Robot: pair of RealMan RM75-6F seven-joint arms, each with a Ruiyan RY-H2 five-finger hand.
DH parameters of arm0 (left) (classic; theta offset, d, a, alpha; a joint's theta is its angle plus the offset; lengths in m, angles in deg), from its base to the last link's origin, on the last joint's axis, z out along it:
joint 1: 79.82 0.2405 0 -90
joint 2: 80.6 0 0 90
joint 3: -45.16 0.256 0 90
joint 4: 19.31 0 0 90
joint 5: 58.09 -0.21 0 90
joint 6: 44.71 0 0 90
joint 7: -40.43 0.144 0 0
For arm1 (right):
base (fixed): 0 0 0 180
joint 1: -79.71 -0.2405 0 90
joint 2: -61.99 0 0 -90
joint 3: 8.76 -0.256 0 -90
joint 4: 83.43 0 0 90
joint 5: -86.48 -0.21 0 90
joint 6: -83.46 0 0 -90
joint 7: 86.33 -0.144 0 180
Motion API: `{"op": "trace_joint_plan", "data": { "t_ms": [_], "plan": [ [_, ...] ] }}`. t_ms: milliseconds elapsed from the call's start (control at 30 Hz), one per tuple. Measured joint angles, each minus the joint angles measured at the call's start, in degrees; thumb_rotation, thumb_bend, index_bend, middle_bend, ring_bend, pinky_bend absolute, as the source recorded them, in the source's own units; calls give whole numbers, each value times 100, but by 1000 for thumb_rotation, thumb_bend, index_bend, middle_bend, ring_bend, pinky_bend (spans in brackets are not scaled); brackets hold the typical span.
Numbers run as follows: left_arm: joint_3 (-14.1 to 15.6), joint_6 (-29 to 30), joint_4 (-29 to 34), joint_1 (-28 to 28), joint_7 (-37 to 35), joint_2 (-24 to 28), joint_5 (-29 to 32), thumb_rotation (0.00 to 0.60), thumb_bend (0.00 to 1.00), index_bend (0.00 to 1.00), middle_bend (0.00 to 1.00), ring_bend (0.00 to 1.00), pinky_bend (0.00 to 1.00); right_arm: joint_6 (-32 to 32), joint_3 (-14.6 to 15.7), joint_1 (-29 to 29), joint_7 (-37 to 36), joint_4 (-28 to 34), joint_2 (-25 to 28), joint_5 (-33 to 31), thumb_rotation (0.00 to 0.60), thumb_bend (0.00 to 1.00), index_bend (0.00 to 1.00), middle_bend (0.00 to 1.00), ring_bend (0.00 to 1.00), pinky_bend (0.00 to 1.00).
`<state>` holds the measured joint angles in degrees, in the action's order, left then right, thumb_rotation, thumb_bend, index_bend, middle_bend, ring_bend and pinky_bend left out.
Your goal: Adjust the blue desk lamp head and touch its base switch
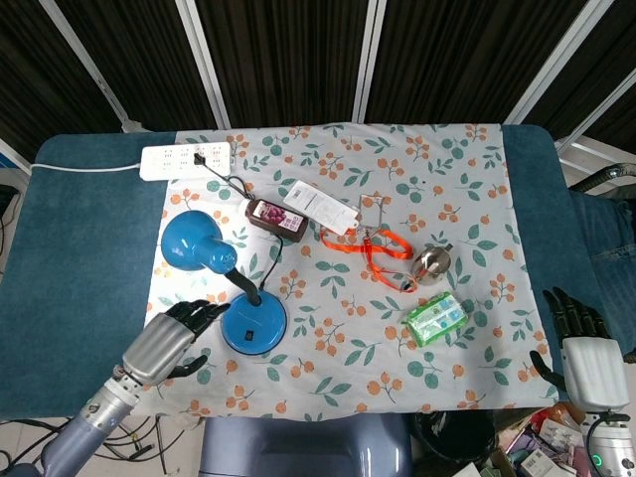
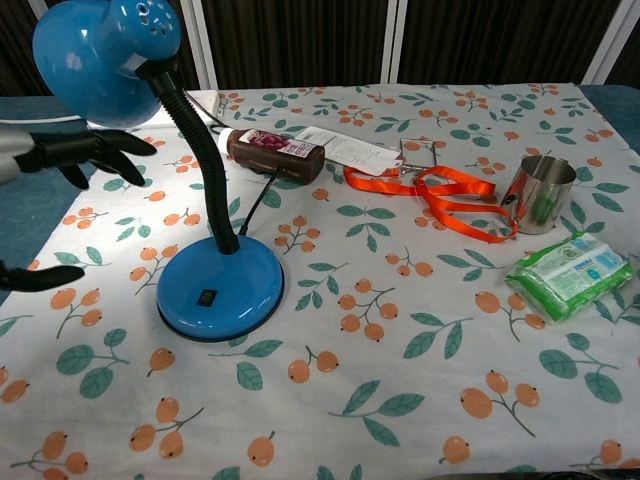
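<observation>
Blue lamp base (image 2: 220,290) untouched — left robot hand (image 1: 167,338) beside, spread.

The blue lamp (image 1: 224,288) stands left of centre on the flowered cloth (image 1: 477,179), its shade (image 1: 189,241) far-left of its round base (image 1: 253,323). The left hand (image 1: 167,341), fingers spread and holding nothing, hovers just left of the base. The right hand (image 1: 586,348) waits, fingers apart, off the table's near-right corner. A power strip (image 1: 187,159) lies far left. A brown bottle (image 1: 275,217), orange strap (image 1: 378,250), steel cup (image 1: 431,262) and green packet (image 1: 435,318) lie to the right.
</observation>
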<state>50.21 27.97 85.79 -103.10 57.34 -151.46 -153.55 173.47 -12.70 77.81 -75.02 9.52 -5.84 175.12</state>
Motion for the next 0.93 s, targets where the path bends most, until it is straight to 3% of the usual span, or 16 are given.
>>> {"op": "trace_joint_plan", "data": {
  "t_ms": [133,300,500,933],
  "plan": [
    [-11,477,187,246,372,280,-94,600,263,35,148,120,240,10,2,2,10,-1,-6,8,600,175,4,59,119,161],
    [-87,1142,214,653,659,440,-53,600,261,22,112,67,151,8,5,1,20,-3,-11,16,600,176,4,59,119,161],
    [-239,1740,-26,1155,720,514,424,600,260,18,91,48,116,12,6,4,17,0,-13,16,600,175,4,59,119,161],
    [-639,1950,-1130,1606,-674,488,1414,600,260,17,72,13,51,2,1,-8,41,0,-38,21,600,175,4,59,119,161]
  ]
}}
